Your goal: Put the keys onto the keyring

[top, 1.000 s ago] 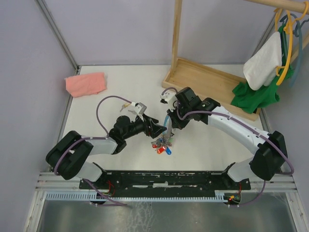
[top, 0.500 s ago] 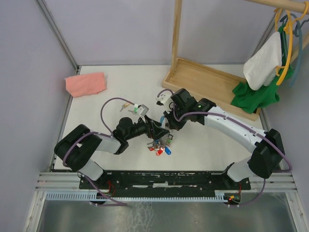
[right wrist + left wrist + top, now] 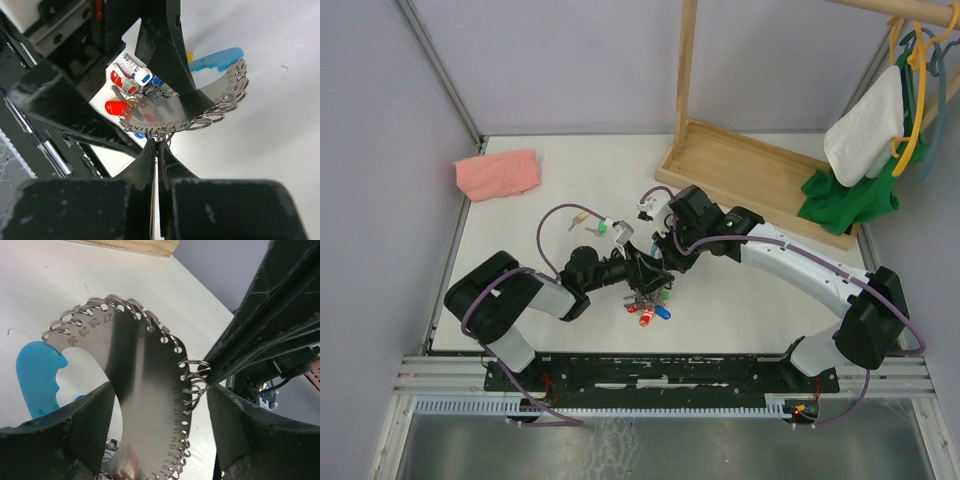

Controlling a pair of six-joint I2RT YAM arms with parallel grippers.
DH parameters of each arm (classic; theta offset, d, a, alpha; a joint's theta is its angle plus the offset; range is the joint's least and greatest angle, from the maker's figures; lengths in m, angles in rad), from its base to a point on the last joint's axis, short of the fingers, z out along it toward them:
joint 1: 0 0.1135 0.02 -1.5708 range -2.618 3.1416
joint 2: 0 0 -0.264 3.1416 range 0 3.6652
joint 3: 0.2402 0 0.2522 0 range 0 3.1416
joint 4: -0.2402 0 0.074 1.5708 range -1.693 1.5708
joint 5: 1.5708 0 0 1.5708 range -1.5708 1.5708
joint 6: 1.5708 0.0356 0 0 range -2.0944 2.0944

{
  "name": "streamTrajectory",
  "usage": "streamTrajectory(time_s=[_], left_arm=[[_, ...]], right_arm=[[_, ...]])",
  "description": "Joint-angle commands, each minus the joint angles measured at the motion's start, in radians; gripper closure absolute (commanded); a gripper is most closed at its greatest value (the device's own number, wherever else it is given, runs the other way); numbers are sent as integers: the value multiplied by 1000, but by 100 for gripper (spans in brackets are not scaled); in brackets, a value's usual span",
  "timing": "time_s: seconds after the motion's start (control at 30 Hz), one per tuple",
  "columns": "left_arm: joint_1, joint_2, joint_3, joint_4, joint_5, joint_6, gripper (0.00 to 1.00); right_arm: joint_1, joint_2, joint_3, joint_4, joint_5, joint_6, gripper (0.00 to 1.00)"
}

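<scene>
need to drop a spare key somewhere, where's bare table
Bare: far strip between pink cloth and wooden tray; near-right table beside the right arm. Crowded: centre, where left tool and right tool meet at the key bunch, loose keys behind.

Numerals engraved beside the rim holes of the curved silver metal plate: 27, 28, 29, 30 at ten o'clock; 18 down to 13 towards five o'clock.
</scene>
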Motion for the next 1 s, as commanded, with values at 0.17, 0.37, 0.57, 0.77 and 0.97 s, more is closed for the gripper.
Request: streamTrajectory(time_s=[0.17, 0.37, 0.57, 0.77, 0.97], left_arm=[[-5, 9, -15, 79, 9, 102, 46], [-5, -48, -24, 10, 14, 194, 66], [-6, -152, -18, -135, -10, 324, 75], [-29, -252, 21, -336, -58, 488, 76], [-49, -341, 29, -428, -164, 596, 78]], right_arm=[[10, -48, -26, 55, -2, 4, 98], [9, -112, -53, 61, 54, 3, 79], [10, -235, -83, 100, 66, 1, 59], [11, -434, -248, 301, 116, -98, 36], [10, -561, -418, 433, -41, -339, 29]])
